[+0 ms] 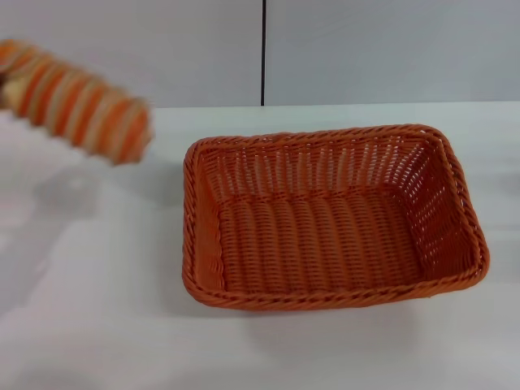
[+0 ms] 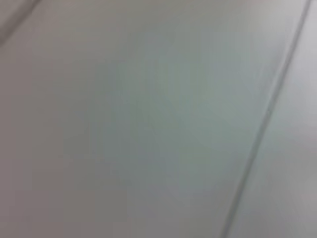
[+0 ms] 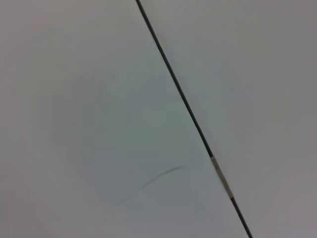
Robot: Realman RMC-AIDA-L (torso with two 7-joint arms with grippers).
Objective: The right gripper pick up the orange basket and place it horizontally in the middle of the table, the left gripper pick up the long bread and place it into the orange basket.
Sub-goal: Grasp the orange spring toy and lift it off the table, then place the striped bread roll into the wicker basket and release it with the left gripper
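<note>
- The orange basket sits lengthwise across the middle of the tabletop, empty, so the first step looks done.
- The long bread hangs in the air, up left of the basket and apart from it; the bread step is in hand.
- The left claw is closed on the bread; the right claw does not show, so I cannot tell its state.
- Next: carry the bread rightward over the near-left rim, then lower it.
- Open tabletop lies all around the basket.

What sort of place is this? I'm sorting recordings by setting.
Probably a lab test bench, not a kitchen: a bare white table, plain grey wall panels, and only an orange basket and long bread as props.
</note>
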